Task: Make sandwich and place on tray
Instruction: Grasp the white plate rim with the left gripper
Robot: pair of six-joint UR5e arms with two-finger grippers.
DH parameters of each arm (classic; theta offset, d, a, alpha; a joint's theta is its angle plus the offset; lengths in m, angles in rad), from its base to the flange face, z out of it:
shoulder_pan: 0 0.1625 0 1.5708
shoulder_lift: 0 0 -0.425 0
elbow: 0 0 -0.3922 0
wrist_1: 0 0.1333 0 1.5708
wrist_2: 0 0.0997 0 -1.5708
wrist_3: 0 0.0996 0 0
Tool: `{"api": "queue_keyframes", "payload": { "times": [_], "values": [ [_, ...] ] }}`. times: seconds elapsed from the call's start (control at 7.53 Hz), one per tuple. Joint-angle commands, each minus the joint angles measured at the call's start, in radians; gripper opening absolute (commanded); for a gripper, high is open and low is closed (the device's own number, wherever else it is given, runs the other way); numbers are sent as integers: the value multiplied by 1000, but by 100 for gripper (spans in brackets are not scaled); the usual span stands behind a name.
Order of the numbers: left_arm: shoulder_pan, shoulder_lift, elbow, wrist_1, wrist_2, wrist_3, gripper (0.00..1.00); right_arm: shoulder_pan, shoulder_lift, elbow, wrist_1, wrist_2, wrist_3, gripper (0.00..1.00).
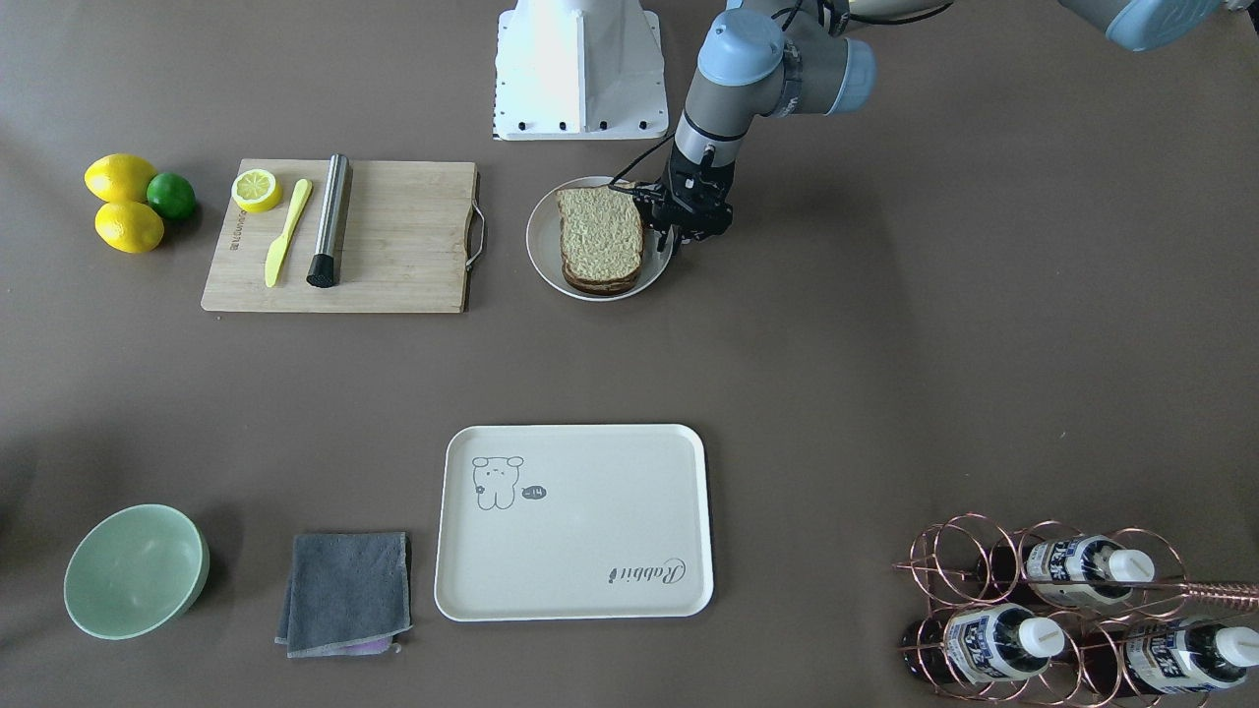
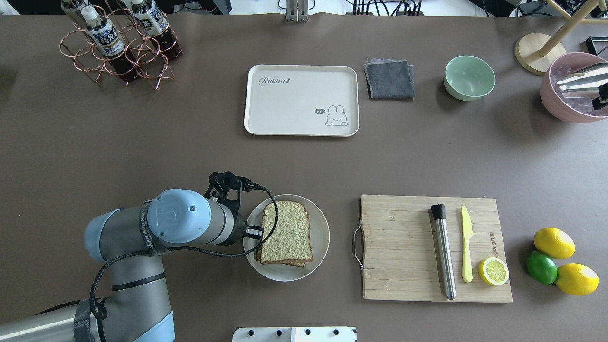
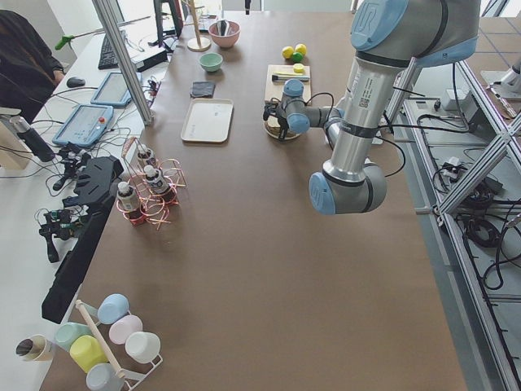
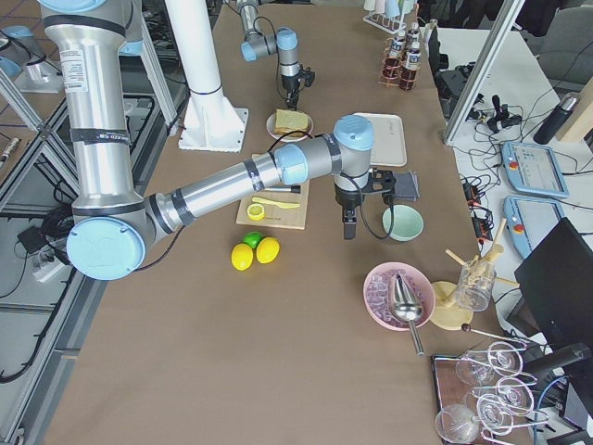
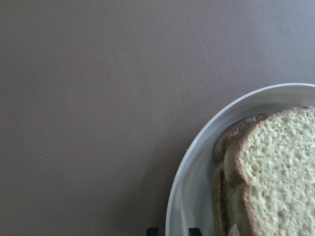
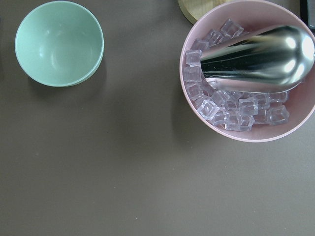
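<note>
The sandwich [image 1: 600, 236], a stack of tan bread slices with dark crust, lies on a round white plate [image 1: 543, 246]; no egg shows. My left gripper [image 1: 674, 239] sits low at the plate's edge on the side away from the cutting board. In the left wrist view its two fingertips [image 5: 152, 230] stand close together, one outside and one inside the plate's rim [image 5: 197, 162], beside the sandwich [image 5: 275, 167]. The cream tray [image 1: 575, 521] lies bare across the table. My right gripper [image 4: 348, 232] hangs over the table near the green bowl; I cannot tell whether it is open or shut.
A wooden cutting board [image 1: 393, 236] with a lemon half, yellow knife and metal rod lies beside the plate. Lemons and a lime [image 1: 170, 194], a green bowl [image 1: 136, 570], a grey cloth [image 1: 344, 590], a bottle rack [image 1: 1062, 610] and a pink ice bowl [image 2: 572, 90] stand around.
</note>
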Motion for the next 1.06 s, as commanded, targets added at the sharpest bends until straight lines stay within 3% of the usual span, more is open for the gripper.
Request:
{"api": "queue_keyframes", "payload": {
  "times": [0.0, 0.27, 0.53, 0.66, 0.93],
  "values": [
    [-6, 0, 4, -5, -4, -1, 0, 0, 4, -1, 0, 1, 0, 100],
    [-24, -6, -4, -4, -9, 0, 0, 6, 5, 1, 0, 2, 0, 100],
    [-91, -9, -7, -4, -157, 0, 0, 17, 5, 1, -2, 2, -3, 100],
    [-105, -9, -7, -4, -183, 2, 0, 25, 1, 2, -2, 4, -8, 100],
    [-105, -12, -5, -7, -185, 5, 0, 46, -13, 7, 0, 5, -24, 100]
  ]
}}
